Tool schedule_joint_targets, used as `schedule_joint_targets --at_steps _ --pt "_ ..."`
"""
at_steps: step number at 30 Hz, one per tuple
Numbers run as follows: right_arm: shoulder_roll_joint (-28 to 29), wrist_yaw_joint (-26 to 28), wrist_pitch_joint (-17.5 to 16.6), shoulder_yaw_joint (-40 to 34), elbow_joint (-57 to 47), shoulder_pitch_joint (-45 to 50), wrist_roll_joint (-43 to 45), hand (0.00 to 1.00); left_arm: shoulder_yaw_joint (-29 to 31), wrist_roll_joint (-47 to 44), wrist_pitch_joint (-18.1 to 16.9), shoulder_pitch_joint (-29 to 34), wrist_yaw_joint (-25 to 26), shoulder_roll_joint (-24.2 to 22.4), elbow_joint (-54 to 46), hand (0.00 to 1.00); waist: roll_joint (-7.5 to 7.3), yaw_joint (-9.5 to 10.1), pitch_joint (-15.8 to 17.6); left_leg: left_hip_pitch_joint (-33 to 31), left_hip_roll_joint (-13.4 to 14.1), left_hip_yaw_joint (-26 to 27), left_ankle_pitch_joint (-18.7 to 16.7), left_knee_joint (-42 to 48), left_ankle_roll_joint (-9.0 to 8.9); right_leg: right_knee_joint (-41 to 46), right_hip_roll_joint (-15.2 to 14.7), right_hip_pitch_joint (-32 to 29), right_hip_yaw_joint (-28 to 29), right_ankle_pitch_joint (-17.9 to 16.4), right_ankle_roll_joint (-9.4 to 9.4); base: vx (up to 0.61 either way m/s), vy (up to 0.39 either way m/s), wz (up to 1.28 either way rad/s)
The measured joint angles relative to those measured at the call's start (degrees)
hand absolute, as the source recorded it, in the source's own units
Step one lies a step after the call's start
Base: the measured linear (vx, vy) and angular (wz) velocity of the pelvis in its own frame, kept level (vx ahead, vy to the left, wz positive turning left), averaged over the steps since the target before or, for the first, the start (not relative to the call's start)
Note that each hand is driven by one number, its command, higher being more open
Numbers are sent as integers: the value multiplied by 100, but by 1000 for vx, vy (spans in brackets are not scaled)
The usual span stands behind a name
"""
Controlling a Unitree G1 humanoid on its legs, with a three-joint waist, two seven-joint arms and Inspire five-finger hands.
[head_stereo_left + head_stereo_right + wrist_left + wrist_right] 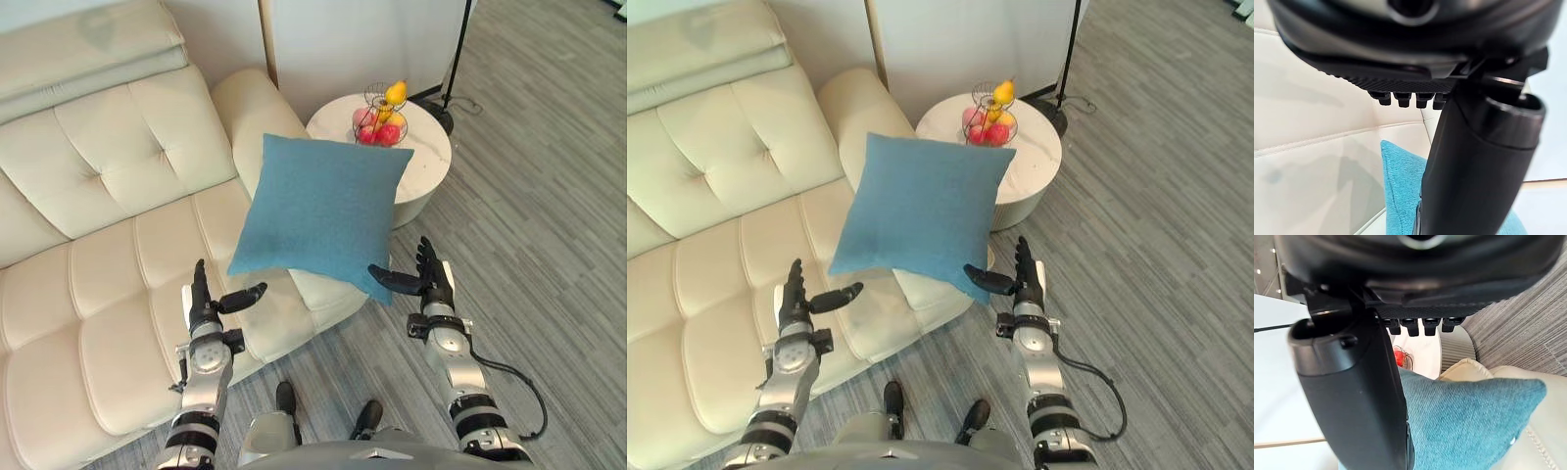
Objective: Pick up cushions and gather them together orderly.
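A teal square cushion (318,211) stands tilted over the front edge of the cream sofa (118,147), near its armrest. Both hands are raised below it, one at each lower corner. My left hand (203,308) is open, fingers straight up, with the thumb pointing at the cushion's lower left corner and just short of it. My right hand (431,279) is open too, and its thumb reaches in at the lower right corner. The wrist views show the cushion (1400,181) (1469,421) past each thumb. Whether the thumbs bear it or it rests on the sofa is unclear.
A round white side table (431,147) stands beside the armrest with a wire fruit basket (382,117) on it. A black lamp pole (456,59) rises behind the table. Flat cream pads (88,49) lie along the sofa's back. Grey plank floor lies to the right.
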Motion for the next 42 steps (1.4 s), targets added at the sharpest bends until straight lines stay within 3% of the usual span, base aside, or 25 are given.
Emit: schedule_joint_targets --at_steps 11,12,20,28,35,41,42 --pt "-18 -418 -6 257 415 -1182 375 100 -496 -424 -27 -1668 314 140 526 100 22 -2 718 -899 110 -31 19 551 66 519 -71 -877 84 10 -76 -47 8 -2" --pt "-12 -473 -6 282 463 -1325 382 0 -581 -446 -26 -1981 316 180 768 0 21 -9 810 -996 111 -30 33 603 88 617 -100 -993 94 1 -89 0 0 0" --pt "140 -723 -7 352 472 -1976 604 0 -734 -629 -23 -2792 411 388 1053 0 -15 -23 1188 -1481 230 -4 56 912 123 968 -139 -1521 182 4 -185 -33 -8 -4" --pt "132 -834 -66 498 -116 -1927 836 0 -897 -979 -36 -2678 529 447 338 0 -32 -12 1261 -1503 247 3 61 929 129 986 -158 -1544 191 9 -196 11 -8 -1" --pt "86 -803 -197 586 -814 -754 822 0 -1356 -979 -68 -1450 366 102 -1198 0 -36 -98 1249 -877 71 -90 65 618 124 1021 -259 -1003 142 -185 -113 81 -1 12" --pt "37 -536 -195 588 -1102 -59 815 0 -1449 -980 -82 -708 119 -46 -1545 0 -33 -200 1219 -279 -83 -128 341 -45 81 1018 -307 -658 66 -298 -80 64 -32 9" --pt "34 -474 -195 587 -1223 205 812 0 -1470 -980 -82 -377 70 -145 -1731 0 -34 -224 1078 -95 -114 -180 478 -354 63 1019 -309 -577 -2 -355 -63 95 -71 28"
